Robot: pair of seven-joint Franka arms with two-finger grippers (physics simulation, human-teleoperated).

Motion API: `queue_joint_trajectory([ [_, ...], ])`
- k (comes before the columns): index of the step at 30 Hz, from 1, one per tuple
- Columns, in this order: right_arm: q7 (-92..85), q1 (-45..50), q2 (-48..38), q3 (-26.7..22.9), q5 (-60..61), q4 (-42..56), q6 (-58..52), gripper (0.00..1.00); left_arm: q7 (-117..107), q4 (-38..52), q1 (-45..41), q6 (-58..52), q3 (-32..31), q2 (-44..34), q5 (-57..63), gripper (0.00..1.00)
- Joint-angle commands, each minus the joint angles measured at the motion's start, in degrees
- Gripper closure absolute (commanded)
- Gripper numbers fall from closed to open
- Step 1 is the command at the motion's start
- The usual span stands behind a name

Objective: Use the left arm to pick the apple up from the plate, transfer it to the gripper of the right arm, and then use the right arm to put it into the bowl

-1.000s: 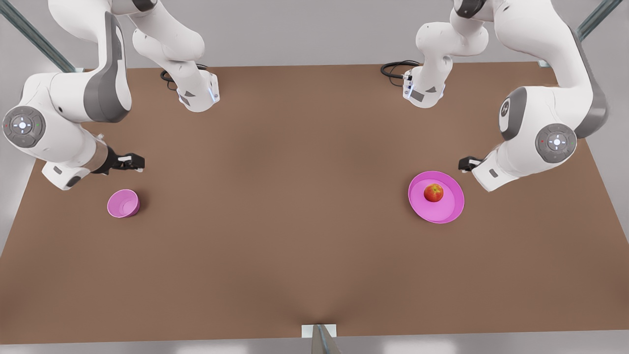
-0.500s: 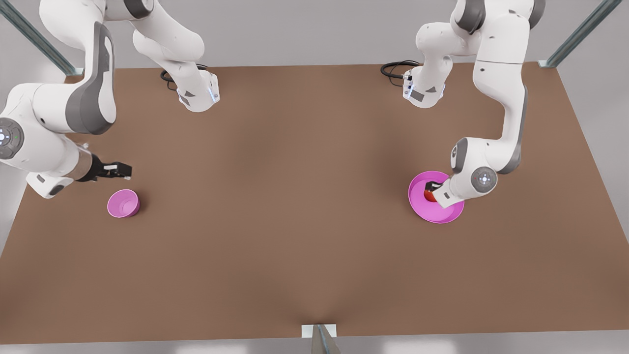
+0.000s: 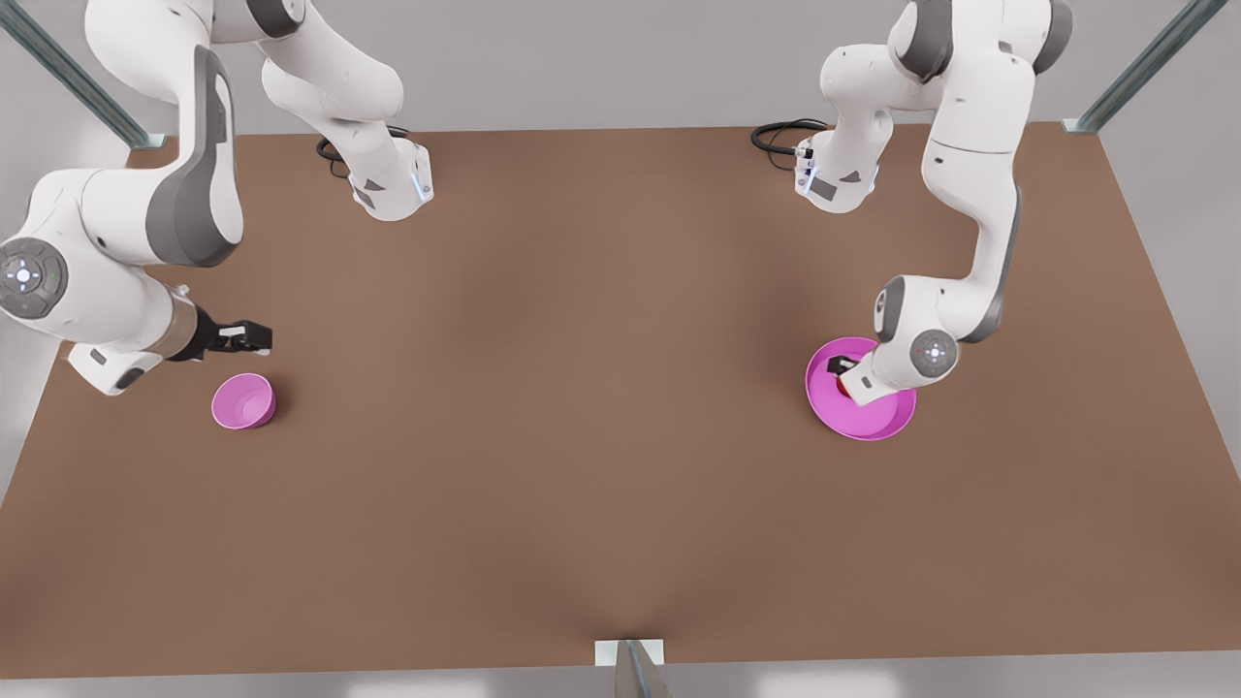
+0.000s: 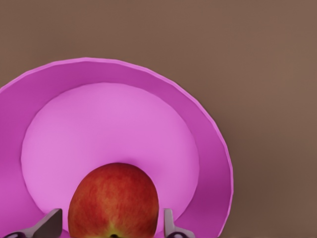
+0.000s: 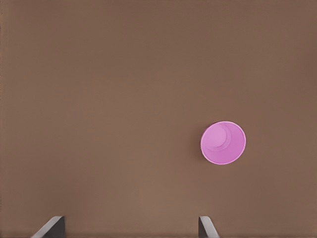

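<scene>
I see the left end effector (image 3: 840, 371) spread around the small red apple (image 4: 114, 201) on the shallow magenta plate (image 3: 873, 424); the right end effector (image 3: 254, 334) waits spread near the deep pink bowl (image 3: 242, 401).

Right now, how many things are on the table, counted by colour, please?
Pink: 2, the plate and the bowl.
Red: 1, the apple, lying on the plate.
Total: 3.
</scene>
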Motion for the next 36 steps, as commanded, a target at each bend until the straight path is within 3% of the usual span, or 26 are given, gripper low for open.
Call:
queue_joint_trajectory([
  [1, 0.4, 0.5, 0.2, 0.0, -0.1, 0.1, 0.1, 0.0, 0.5, -0.3, -0.1, 1.9, 0.0, 0.4, 0.1, 0.0],
  [16, 0.9, 2.2, 1.3, -0.5, -1.5, 0.8, -0.2, 0.0, 0.5, -0.3, 0.0, 3.5, 0.0, 2.2, 0.0, 0.0],
  [19, 1.0, 2.2, 1.4, -0.5, -1.5, 0.8, -0.2, 0.0, 0.5, -0.3, 0.0, 3.5, 0.0, 2.2, 0.1, 0.08],
  [27, 1.1, 2.2, 1.8, -0.5, -1.5, 0.9, -0.2, 0.0, 0.5, -0.1, 0.0, 4.6, 0.0, 2.6, -0.3, 0.12],
  [30, 1.1, 2.3, 1.8, -0.5, -1.5, 0.9, -0.2, 0.0, 0.5, 0.0, 0.2, 4.5, 0.0, 2.5, -0.3, 0.2],
  [36, 1.1, 2.2, 1.8, -0.6, -1.5, 0.9, -0.2, 0.0, 0.7, 0.1, 0.2, 4.4, 0.0, 2.5, -0.3, 0.26],
])
